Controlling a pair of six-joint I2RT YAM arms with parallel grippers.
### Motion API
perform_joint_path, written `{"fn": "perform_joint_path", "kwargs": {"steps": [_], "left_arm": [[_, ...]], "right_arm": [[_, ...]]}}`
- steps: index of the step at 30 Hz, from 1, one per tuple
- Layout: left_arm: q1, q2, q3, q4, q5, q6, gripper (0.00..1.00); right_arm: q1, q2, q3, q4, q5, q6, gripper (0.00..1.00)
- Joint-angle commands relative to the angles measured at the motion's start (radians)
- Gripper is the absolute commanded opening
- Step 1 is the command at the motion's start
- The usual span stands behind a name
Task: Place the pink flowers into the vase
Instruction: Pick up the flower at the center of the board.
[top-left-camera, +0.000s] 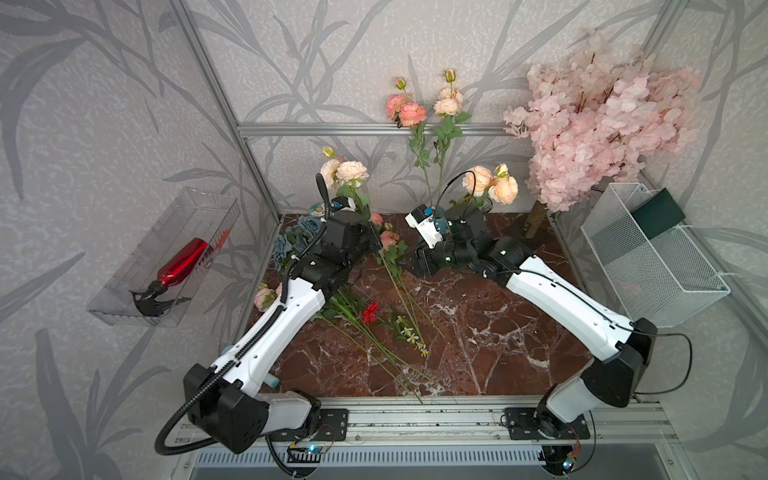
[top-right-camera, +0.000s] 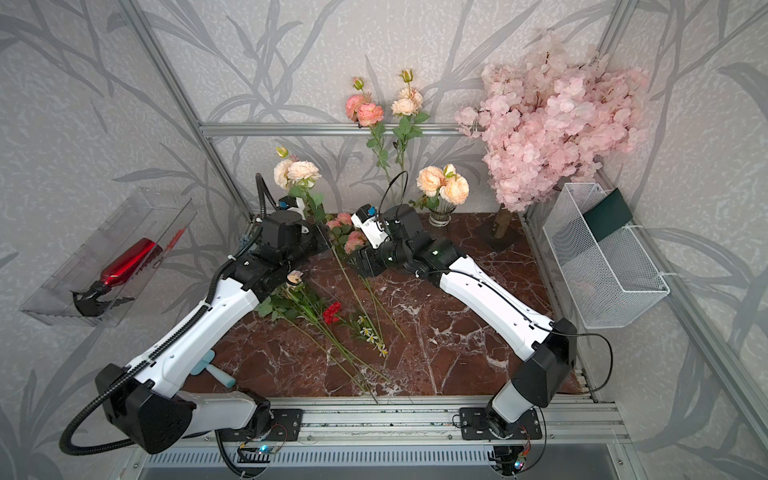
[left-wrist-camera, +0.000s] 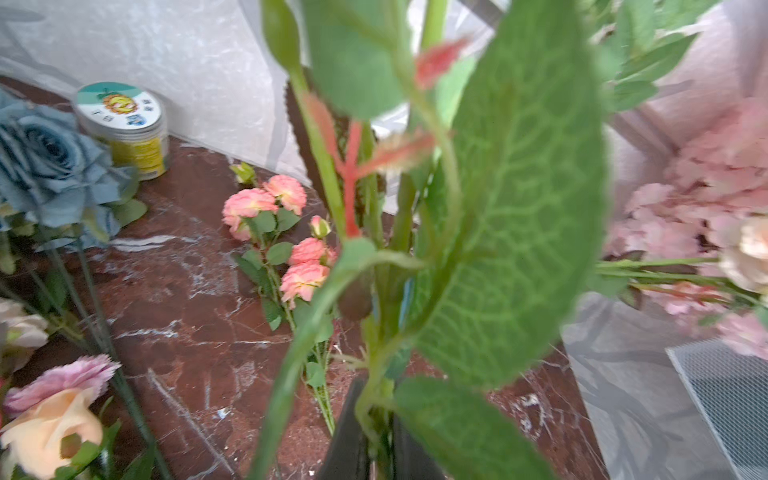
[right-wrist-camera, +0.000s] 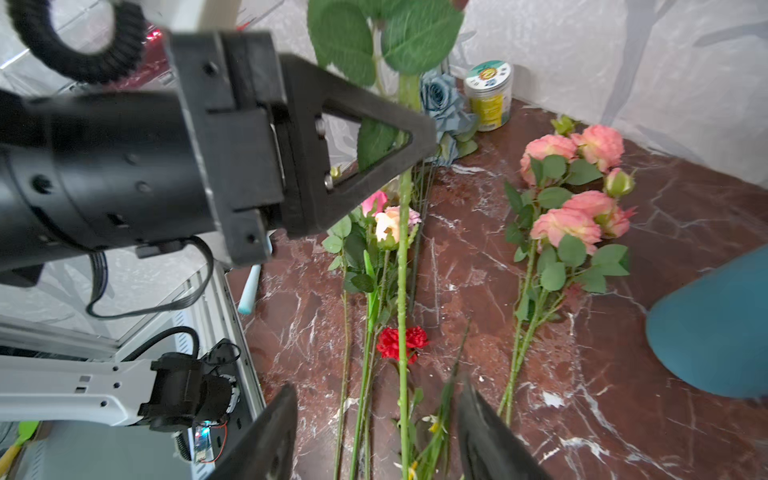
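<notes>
Left claw holds one pink spray upright, right claw open around its lower stem.

Left gripper (right-wrist-camera: 417, 139) is clamped on the held spray (right-wrist-camera: 402, 270) just under the leaves. Long axis near vertical, peach-pink heads (top-left-camera: 347, 171) up, cut end hanging down over the marble table (top-left-camera: 498, 332). Right gripper (right-wrist-camera: 380, 436) has its jaws apart on either side of that stem, not touching it. Another pink spray (right-wrist-camera: 569, 216) lies flat on the table, heads toward the back wall, stems toward the robot. Teal vase (right-wrist-camera: 715, 328) sits just beside the right wrist, mouth hidden. Two tall sprays (top-left-camera: 415, 112) seem to stand in it. Handling guess: light, top-heavy, with a thin wiry stem that bends and may spin in the grip, and leaves that snag. Best hold is bare stem low down, never the heads.
</notes>
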Motion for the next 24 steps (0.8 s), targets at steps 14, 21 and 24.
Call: {"fn": "perform_joint_path", "kwargs": {"steps": [14,21,24], "left_arm": [[0.087,-0.068,0.041,0.042,0.486,-0.062,0.00],[0.111,-0.072,0.025,0.107,0.571,-0.131,0.00],[0.115,-0.068,0.021,0.127,0.600,-0.151,0.00]], "right_arm": [[0.008,0.060,0.167,-0.083,0.013,-0.085,0.55],[0.010,0.089,0.184,-0.090,0.006,-0.078,0.48],[0.010,0.096,0.185,-0.085,0.003,-0.078,0.44]]}}
